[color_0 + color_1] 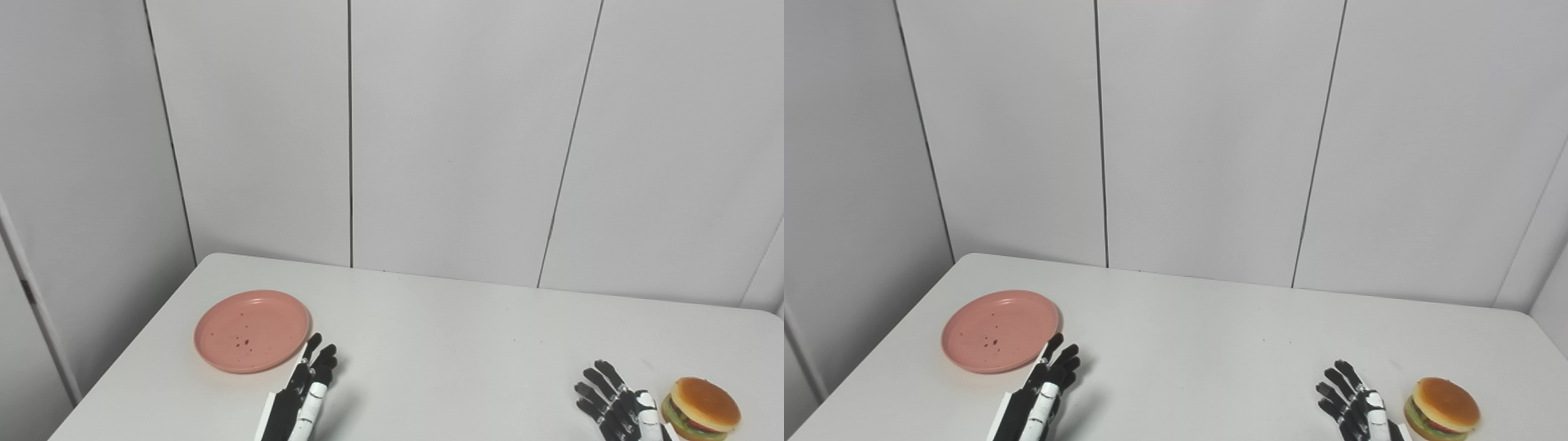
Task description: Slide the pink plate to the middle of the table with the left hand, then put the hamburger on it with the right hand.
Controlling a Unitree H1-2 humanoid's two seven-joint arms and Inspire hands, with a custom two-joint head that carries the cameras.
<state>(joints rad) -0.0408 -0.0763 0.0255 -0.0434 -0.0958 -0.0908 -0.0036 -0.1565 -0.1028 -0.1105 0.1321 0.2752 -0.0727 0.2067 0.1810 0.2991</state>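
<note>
A pink plate (251,331) with a few dark specks lies flat on the left part of the white table (441,343). My left hand (306,392) is just right of and in front of the plate's near right rim, fingers straight and together, holding nothing; I cannot tell if it touches the rim. A toy hamburger (701,408) sits near the table's front right. My right hand (615,404) is just left of the hamburger, fingers spread, empty, not touching it. Both also show in the right eye view: left hand (1044,392), right hand (1356,407).
Grey wall panels (459,135) stand behind the table's far edge. The table's left edge runs close to the plate.
</note>
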